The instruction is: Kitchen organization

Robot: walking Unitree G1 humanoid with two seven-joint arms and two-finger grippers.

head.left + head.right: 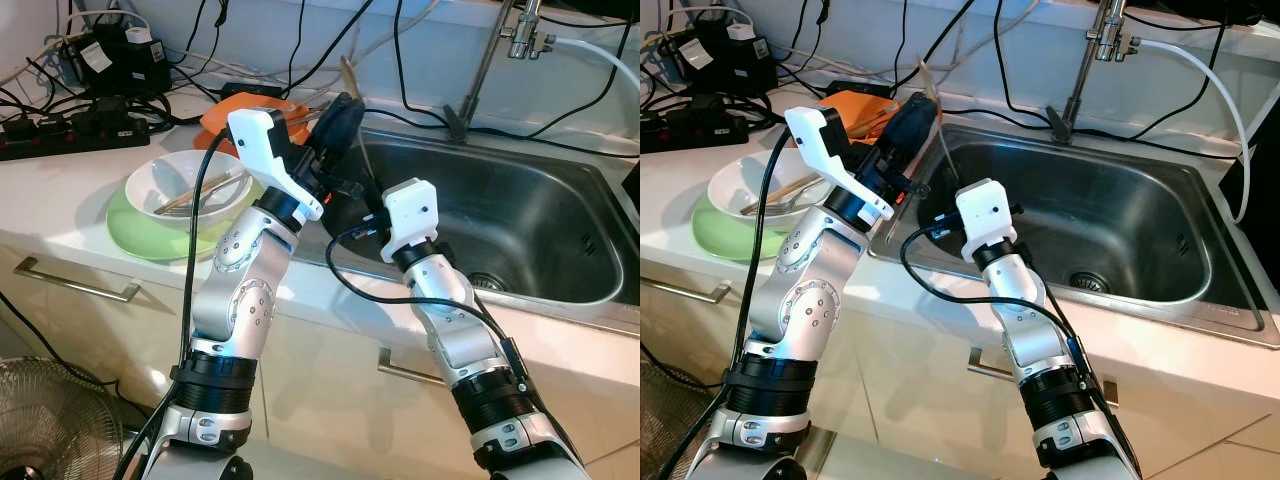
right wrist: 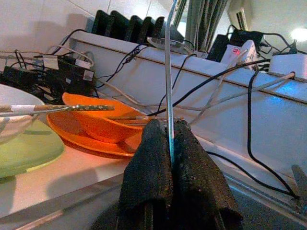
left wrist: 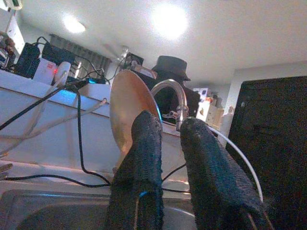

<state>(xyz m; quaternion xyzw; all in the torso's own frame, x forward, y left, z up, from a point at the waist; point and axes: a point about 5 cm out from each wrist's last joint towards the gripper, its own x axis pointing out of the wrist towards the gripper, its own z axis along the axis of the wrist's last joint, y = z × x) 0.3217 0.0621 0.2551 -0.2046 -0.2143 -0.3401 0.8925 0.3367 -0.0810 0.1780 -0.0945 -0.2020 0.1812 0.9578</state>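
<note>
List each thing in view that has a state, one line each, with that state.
left gripper: raised at the sink's left rim, head of the right gripper's metal spoon by its fingers
right gripper: shut on thin metal utensil, upright
white bowl: on green plate, utensils inside
orange bowl: on orange plate
sink: dry

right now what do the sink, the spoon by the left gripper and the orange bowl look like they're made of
The sink looks like brushed stainless steel: grey, dull sheen, soft reflections. The spoon by the left gripper looks like metal, shiny, with a thin stem. The orange bowl seems glossy plastic or melamine, evenly coloured with highlights.
</note>
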